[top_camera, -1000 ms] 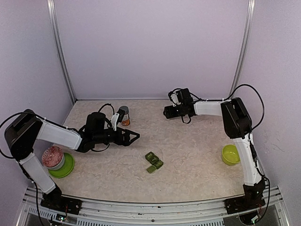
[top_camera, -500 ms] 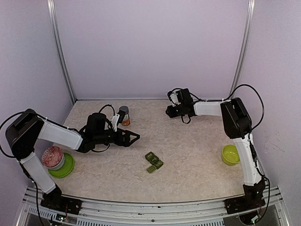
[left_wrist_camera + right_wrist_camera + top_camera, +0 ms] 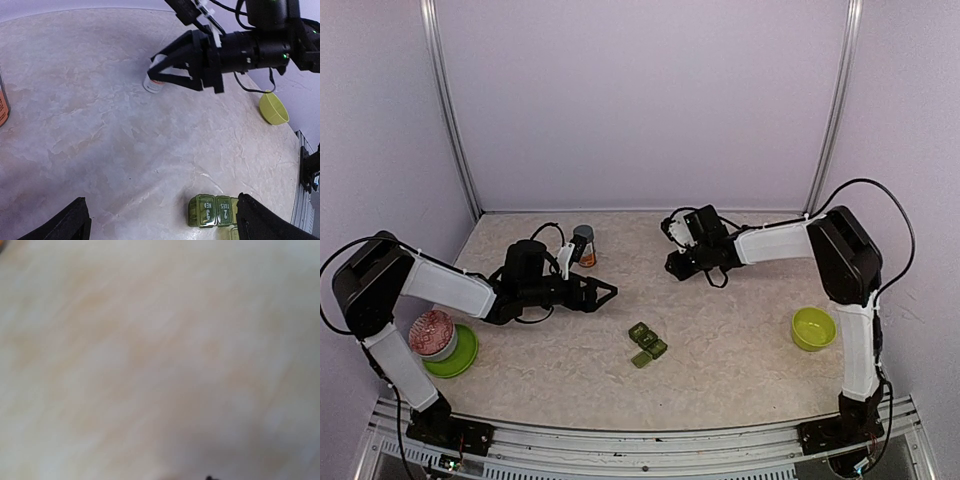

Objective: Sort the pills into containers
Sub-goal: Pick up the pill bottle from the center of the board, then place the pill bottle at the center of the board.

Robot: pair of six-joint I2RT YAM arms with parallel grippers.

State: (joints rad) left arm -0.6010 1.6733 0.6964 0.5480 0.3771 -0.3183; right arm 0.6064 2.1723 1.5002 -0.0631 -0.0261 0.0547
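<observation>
Left jaws spread, right jaws pinching small vial (image 3: 152, 83); mottled beige tabletop (image 3: 750, 335), plain lilac walls (image 3: 640, 100)

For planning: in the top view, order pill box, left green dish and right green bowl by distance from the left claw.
From the left claw:
1. pill box, close, toward the front centre.
2. green dish, far left.
3. green bowl, far right.

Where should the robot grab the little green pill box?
Probably across the narrow width of the pill box, coming straight down from above. It lies flat and low on the table, so its two long sides are the easiest faces to pinch.
</observation>
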